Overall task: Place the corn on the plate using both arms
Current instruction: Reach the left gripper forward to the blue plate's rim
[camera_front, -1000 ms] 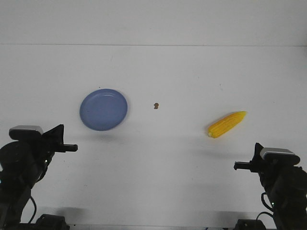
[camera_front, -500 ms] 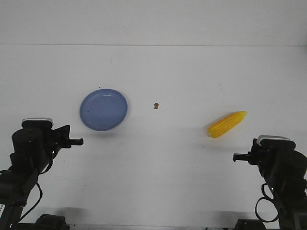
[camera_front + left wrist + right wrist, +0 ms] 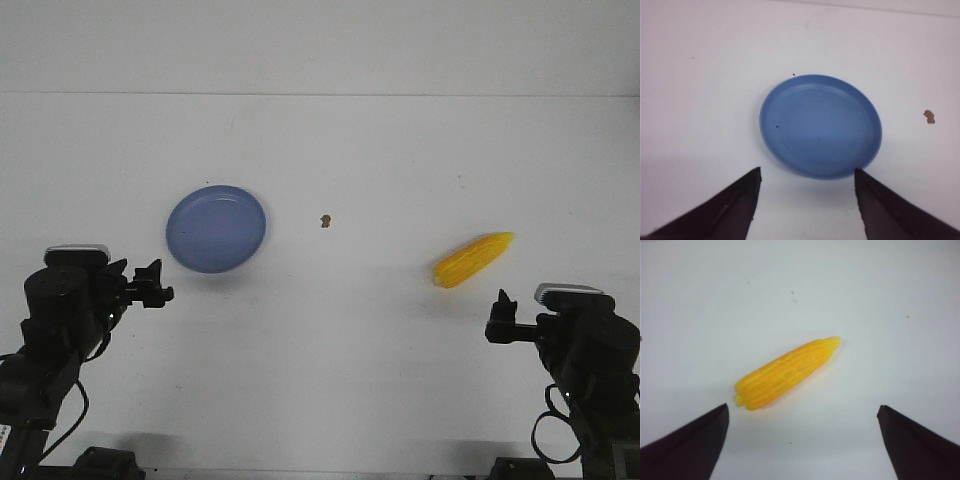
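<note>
The yellow corn (image 3: pixel 474 258) lies on the white table at the right, its pointed end toward the far right; it also shows in the right wrist view (image 3: pixel 787 372). The blue plate (image 3: pixel 216 228) sits at the left and is empty; it also shows in the left wrist view (image 3: pixel 820 125). My left gripper (image 3: pixel 150 285) is open and empty, just near-left of the plate (image 3: pixel 807 172). My right gripper (image 3: pixel 500 322) is open and empty, a little nearer than the corn (image 3: pixel 802 410).
A tiny brown speck (image 3: pixel 325 220) lies on the table between plate and corn, also in the left wrist view (image 3: pixel 929 116). The table's far edge meets a white wall (image 3: pixel 320 45).
Both grippers have opened their jaws. A second ago both arms pushed forward a little toward the plate and the corn; since then the right has stayed in place, but the left is moving again.
</note>
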`<state>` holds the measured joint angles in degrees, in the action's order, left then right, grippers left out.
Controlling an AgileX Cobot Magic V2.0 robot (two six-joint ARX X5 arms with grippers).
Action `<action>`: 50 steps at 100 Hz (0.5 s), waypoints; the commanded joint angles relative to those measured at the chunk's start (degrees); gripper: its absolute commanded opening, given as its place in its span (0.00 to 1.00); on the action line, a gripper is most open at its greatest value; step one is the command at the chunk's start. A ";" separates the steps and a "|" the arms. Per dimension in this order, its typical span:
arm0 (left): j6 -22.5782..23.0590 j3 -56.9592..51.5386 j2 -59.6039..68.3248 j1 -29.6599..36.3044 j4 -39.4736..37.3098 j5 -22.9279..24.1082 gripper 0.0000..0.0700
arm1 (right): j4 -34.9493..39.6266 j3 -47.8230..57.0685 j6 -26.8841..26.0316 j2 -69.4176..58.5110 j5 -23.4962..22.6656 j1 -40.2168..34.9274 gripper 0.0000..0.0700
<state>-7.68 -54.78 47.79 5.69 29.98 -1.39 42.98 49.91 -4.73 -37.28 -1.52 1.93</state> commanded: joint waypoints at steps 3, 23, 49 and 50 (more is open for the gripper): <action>-1.90 -1.44 3.91 -0.42 -0.85 0.11 0.55 | -0.50 1.05 -0.02 -0.28 0.00 -0.04 0.90; -5.11 -7.39 20.59 -2.71 -1.46 -1.20 0.55 | -0.50 1.05 -0.02 -0.28 0.00 -0.04 0.90; -4.42 -20.31 43.12 -4.92 -1.51 -1.36 0.55 | -0.46 1.05 -0.02 -0.28 0.00 -0.04 0.90; -4.37 -20.72 43.78 -4.96 -1.46 -1.33 0.55 | -0.46 1.05 -0.02 -0.28 -0.02 -0.04 0.90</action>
<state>-12.12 -72.86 87.18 0.99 28.27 -2.76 42.98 49.91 -4.75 -37.28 -1.52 1.93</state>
